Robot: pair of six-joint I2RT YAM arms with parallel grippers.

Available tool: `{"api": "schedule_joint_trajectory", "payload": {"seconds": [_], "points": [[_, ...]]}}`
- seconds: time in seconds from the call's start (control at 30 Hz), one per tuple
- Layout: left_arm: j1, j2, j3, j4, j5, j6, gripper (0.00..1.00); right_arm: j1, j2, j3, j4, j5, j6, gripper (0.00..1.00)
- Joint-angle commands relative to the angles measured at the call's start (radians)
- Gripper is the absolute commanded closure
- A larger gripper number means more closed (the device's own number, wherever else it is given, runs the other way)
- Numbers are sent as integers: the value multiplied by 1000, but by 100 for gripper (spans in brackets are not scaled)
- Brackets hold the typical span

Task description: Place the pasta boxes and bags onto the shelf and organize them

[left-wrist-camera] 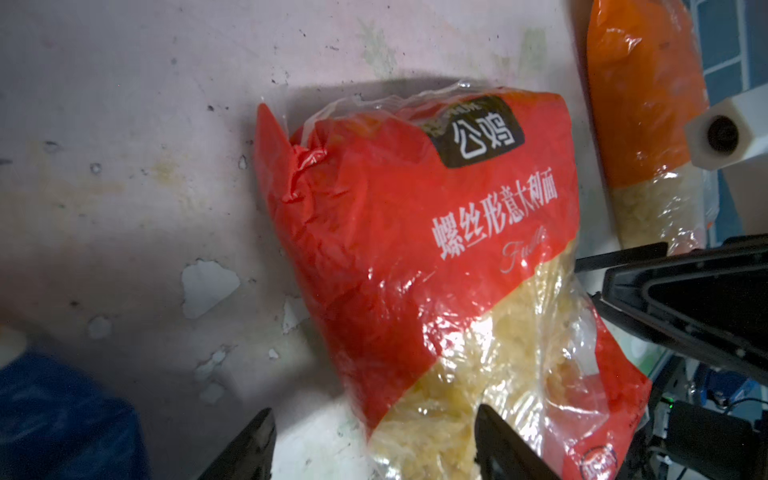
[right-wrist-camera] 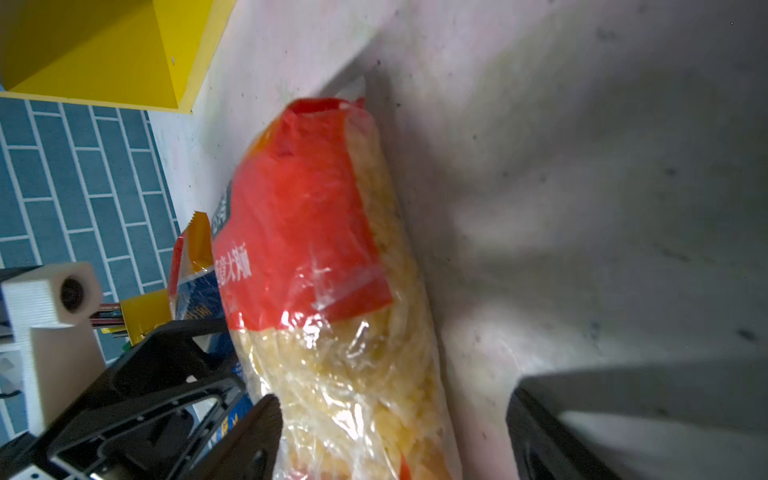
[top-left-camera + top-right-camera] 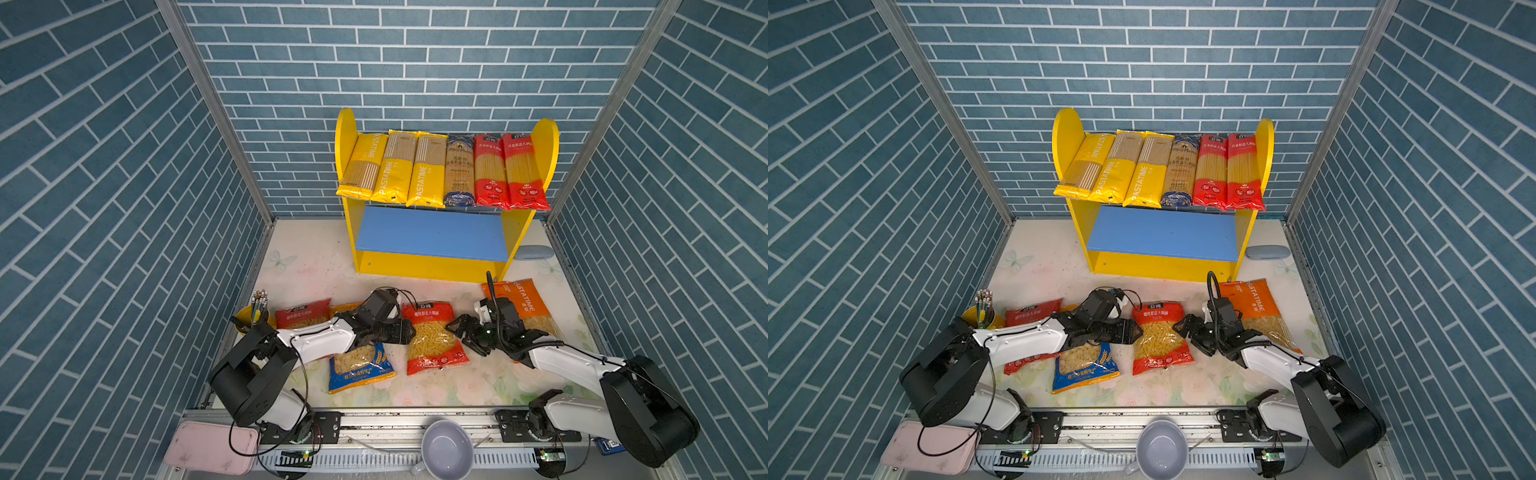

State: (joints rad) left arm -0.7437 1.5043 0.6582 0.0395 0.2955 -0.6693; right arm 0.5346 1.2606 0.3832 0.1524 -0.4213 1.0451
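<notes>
So, your red bag (image 3: 434, 336) of twisty pasta is lying flat on the table (image 3: 291, 266) in front of the shelf (image 3: 432, 232), roughly level with the shelf's middle.

Your left claw (image 3: 405, 332) is sitting at that bag's edge, on the side toward the shelf's left post. Its jaws are standing apart. In the left wrist view one finger (image 1: 503, 453) is lying over the clear part of the bag and the other is hanging over bare table, so nothing is getting squeezed.

Your right claw (image 3: 463, 338) is facing the same bag from the side toward the shelf's right post. Its jaws are spread wide, and one finger (image 2: 257, 436) is right against the bag's side.

Long packs are lying side by side on the shelf's top board:
- three yellow packs (image 3: 395, 174) toward the left post
- a dark-blue pack (image 3: 459, 170)
- two red packs (image 3: 521, 170) by the right post

An orange bag (image 3: 532, 303) is lying in front of the right post, partly under your right arm. A blue bag (image 3: 357, 365) and a second red bag (image 3: 301, 316) are lying in front of the left post, partly under your left arm.
</notes>
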Motion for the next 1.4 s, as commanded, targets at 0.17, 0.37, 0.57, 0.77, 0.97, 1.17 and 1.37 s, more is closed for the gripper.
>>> {"api": "schedule_joint_trajectory", "payload": {"seconds": [0.17, 0.37, 0.57, 0.77, 0.97, 1.17, 1.37], "points": [[4, 106, -66, 311, 68, -182, 34, 76, 257, 11, 330, -1, 89, 21], [28, 74, -93, 309, 88, -172, 43, 86, 339, 13, 565, -75, 160, 26], [65, 25, -79, 286, 113, -161, 48, 94, 343, -8, 626, -94, 168, 50], [66, -94, -47, 211, 127, -158, 49, 107, 208, 24, 549, -42, 166, 63], [89, -217, -12, 71, 127, -104, 48, 119, 66, 63, 426, 8, 145, 76], [171, -329, 4, -14, 152, -92, 45, 122, -36, 105, 339, 20, 134, 83], [221, -403, -19, 0, 183, -117, 33, 125, -97, 174, 264, 31, 136, 87]]}}
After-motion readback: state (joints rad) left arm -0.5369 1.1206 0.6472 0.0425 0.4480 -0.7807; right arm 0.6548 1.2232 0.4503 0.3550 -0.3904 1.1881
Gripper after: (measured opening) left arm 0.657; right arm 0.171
